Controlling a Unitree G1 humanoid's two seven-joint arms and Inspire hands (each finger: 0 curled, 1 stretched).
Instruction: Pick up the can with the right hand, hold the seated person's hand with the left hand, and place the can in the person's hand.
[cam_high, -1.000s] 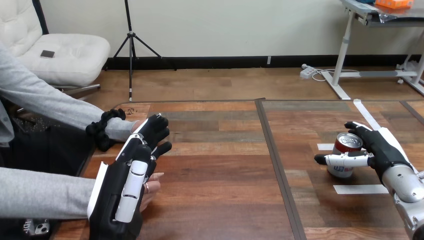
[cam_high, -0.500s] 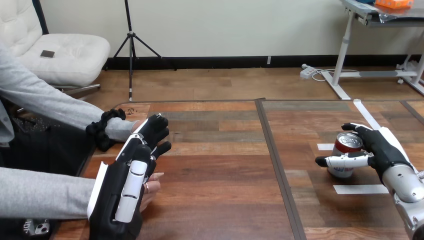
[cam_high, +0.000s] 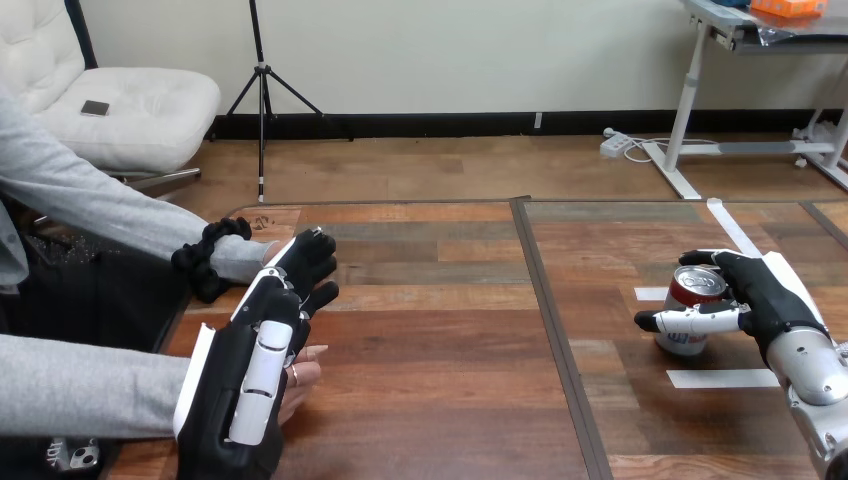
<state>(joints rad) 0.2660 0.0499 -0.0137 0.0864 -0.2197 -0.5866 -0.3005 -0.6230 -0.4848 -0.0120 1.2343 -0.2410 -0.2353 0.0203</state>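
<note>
Standing upright on the table's (cam_high: 430, 330) right side, the can (cam_high: 690, 296) sat inside the right hand (cam_high: 765, 296), thumb crossing its front and fingers (cam_high: 716, 260) curled behind its rim. Far left, the left hand (cam_high: 255, 370) lay over the person's hand (cam_high: 306, 375); whether it gripped could not be told.

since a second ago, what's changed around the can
The right hand has closed in slightly round the can, its thumb drawn in across the front. The can stays standing on the table, not lifted. The left hand and the person's hand beside it are as before.
</note>
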